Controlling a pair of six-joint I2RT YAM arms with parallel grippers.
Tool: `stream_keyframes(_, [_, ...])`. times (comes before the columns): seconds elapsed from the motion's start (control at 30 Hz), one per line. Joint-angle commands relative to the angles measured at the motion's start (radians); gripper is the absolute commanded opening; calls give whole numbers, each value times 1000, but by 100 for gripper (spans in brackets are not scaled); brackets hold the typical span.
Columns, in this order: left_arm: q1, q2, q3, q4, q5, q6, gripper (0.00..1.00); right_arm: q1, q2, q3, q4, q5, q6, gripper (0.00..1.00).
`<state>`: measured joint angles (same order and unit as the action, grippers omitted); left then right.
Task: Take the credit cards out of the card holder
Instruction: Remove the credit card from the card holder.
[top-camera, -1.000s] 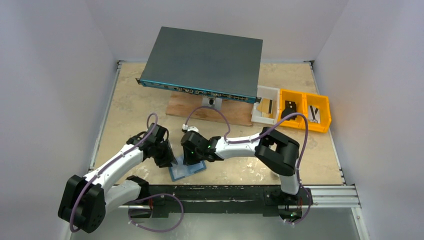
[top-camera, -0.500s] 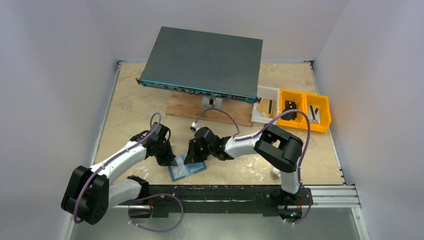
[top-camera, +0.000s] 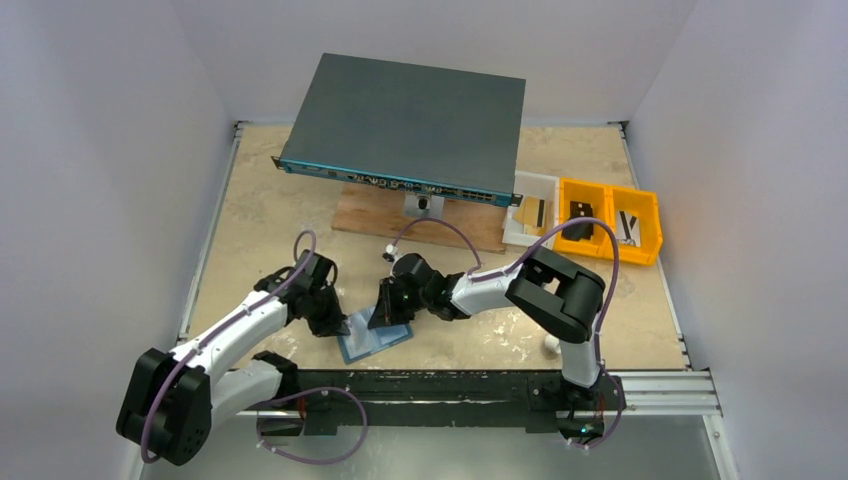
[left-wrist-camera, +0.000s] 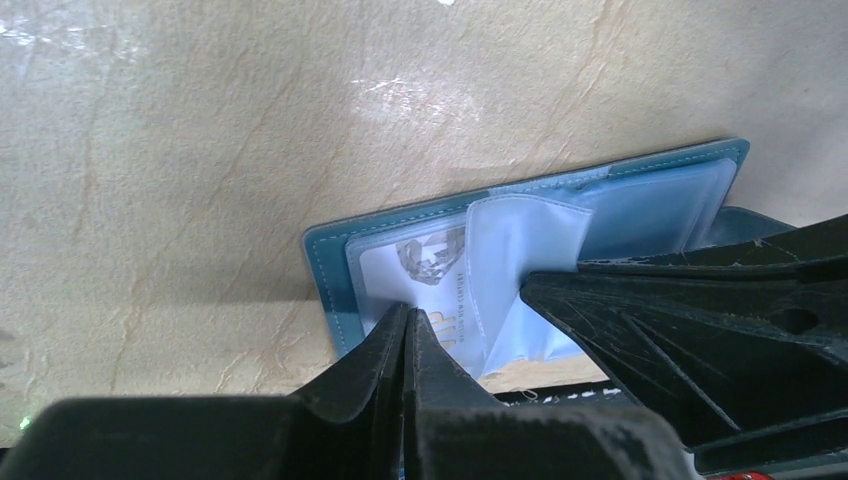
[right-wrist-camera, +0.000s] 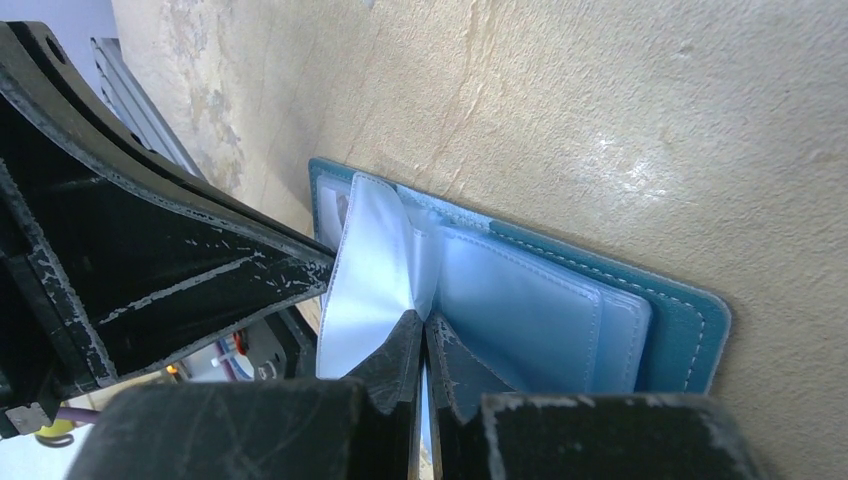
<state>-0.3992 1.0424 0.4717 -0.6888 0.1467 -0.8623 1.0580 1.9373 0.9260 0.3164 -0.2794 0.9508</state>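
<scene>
Holder (top-camera: 372, 341) laid open on surface (top-camera: 270, 220). Left pincer (left-wrist-camera: 405, 320) closed at card (left-wrist-camera: 408, 270); right pincer (right-wrist-camera: 422, 326) clamped on sleeve (right-wrist-camera: 372, 262).

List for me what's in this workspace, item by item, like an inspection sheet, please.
Surface: beige marbled table.
Job's things: card holder lies open, flat; a credit card sits inside a sleeve pocket.
Clutter: grey box on wooden board; white bin and orange bins with small parts; small white object, unidentifiable.
Grippers: left gripper shut at the card's edge, grip unclear; right gripper shut on a raised clear sleeve.
Cables: purple cables loop off both arms.
Surroundings: white walls on three sides.
</scene>
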Motion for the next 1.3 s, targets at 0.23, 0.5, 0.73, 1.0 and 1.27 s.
stream_keyframes(0.23, [-62, 65, 4, 78, 30, -23, 0, 14, 55, -39, -176, 54, -36, 0])
stream_keyframes(0.5, [-111, 91, 51, 118, 47, -35, 0, 16, -88, -36, -237, 133, -44, 14])
stream_keyframes(0.73, [-154, 139, 131, 133, 79, -1, 1, 16, -274, -80, -255, 210, -19, 48])
stream_keyframes(1.0, [-255, 237, 209, 183, 95, -35, 3, 16, -442, -116, -307, 276, 2, 49])
stream_keyframes(1.27, [-314, 304, 275, 216, 106, -61, 6, 16, -529, -154, -408, 376, 16, 49])
